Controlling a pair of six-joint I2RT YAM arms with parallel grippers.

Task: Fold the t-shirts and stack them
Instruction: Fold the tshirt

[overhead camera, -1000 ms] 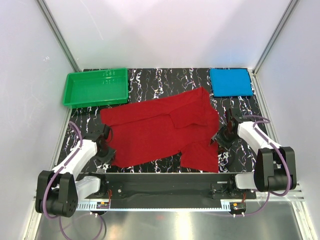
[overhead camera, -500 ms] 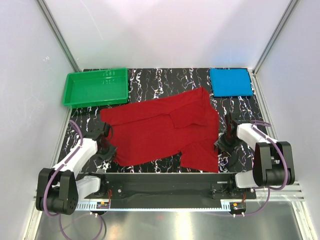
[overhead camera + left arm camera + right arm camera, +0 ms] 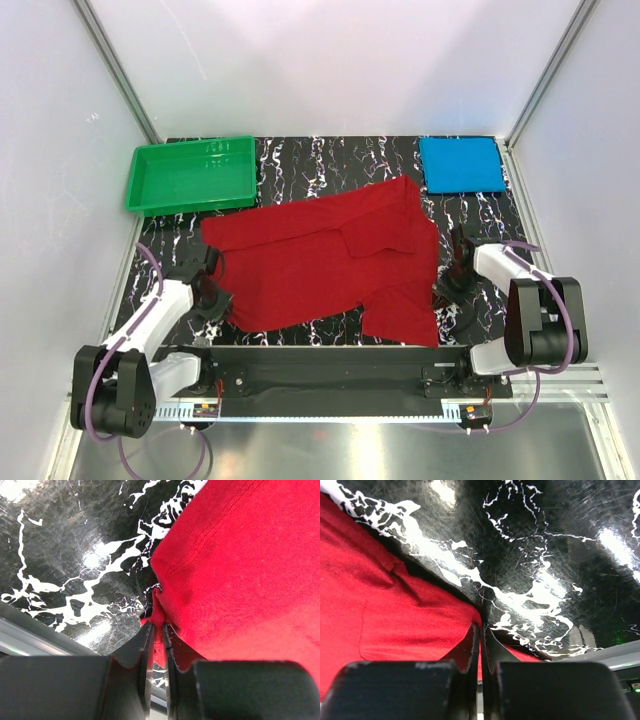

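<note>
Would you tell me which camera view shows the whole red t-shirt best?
The top external view: there the red t-shirt lies wholly in frame. The left wrist and right wrist views show only an edge, pinched in the left tool and right tool.

Mid-table [image 3: 300,160]: spread shirt [image 3: 320,265]. Behind it, tray [image 3: 190,178] left, folded shirt [image 3: 460,165] right. Left gripper [image 3: 212,295] at its left edge, right gripper [image 3: 445,290] at its right.

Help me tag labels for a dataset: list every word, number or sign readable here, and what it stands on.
None can be read.
The green tray has raised marks on its far wall, too small to read.
The red t-shirt, the folded blue t-shirt and the table show no print.
</note>
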